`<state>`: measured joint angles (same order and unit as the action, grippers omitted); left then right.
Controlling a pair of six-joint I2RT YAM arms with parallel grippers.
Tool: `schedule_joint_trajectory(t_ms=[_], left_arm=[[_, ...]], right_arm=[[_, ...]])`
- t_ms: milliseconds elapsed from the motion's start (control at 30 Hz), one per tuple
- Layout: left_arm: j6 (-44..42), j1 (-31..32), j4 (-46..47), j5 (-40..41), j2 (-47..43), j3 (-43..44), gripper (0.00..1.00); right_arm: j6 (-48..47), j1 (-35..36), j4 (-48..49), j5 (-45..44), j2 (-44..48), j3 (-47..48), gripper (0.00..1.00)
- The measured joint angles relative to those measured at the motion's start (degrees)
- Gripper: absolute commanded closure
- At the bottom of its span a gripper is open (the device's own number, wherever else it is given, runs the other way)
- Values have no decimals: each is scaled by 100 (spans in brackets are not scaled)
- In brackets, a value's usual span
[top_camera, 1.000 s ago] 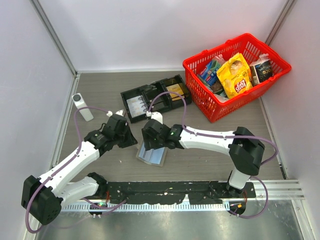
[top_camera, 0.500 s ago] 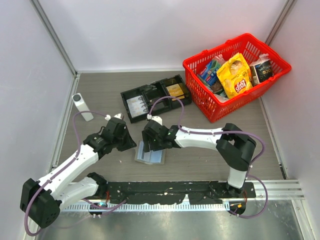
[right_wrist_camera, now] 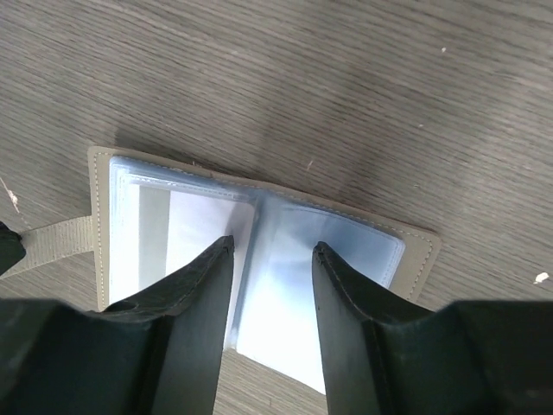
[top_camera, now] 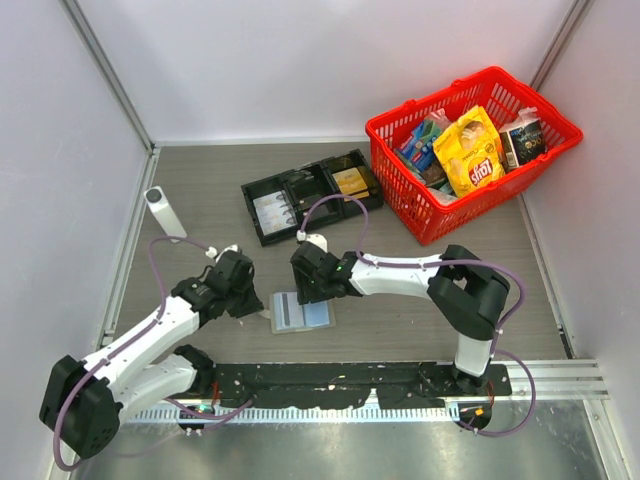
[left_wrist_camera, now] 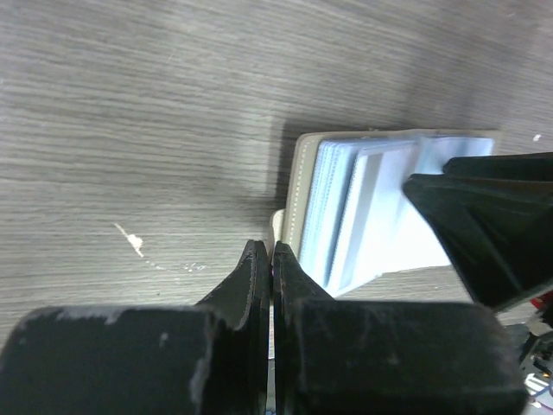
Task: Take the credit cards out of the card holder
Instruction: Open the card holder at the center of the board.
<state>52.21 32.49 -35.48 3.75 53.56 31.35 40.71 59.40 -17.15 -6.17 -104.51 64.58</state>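
Observation:
The card holder (top_camera: 302, 313) lies opened flat on the table, beige-edged with clear pockets (right_wrist_camera: 416, 251). Pale whitish-blue credit cards (right_wrist_camera: 197, 223) sit inside the pockets and show in the left wrist view too (left_wrist_camera: 380, 203). My left gripper (left_wrist_camera: 272, 249) is at the holder's left edge (top_camera: 262, 311), shut on its thin beige strap (right_wrist_camera: 54, 241). My right gripper (right_wrist_camera: 272, 244) reaches down onto the holder from the far side (top_camera: 311, 300). It is open, one finger on each side of the middle fold, tips against the clear pockets.
A long black compartmented tray (top_camera: 262, 188) lies behind the holder. A red basket (top_camera: 398, 192) full of snack packs stands at the back right. A white cylinder (top_camera: 164, 211) lies at the left by the wall. Both arms cross low over the near table.
My left gripper has pulled toward the near edge, staying shut. The holder has turned to lie squarer and flatter. My right jaws have narrowed over it.

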Motion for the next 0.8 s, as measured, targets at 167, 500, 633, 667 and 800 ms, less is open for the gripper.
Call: schedule_joint_trajectory(t_ms=[167,500,633,667,800], left_arm=[[-4,0,-177,109,175,28,73],[-7,0,-658,96,131,1237,51],[66,0,-409,-328,173,1360,59],[107,0,-337,-431,227,1333,60],[164,0,20,-741,562,1064,63]], right_arm=[[-98,-7,72,-31,15,-66,60],[-160,-28,341,-72,111,-289,62],[-160,-39,494,-68,166,-409,62],[-160,-39,525,-68,179,-433,62],[-160,-55,608,-57,203,-490,62]])
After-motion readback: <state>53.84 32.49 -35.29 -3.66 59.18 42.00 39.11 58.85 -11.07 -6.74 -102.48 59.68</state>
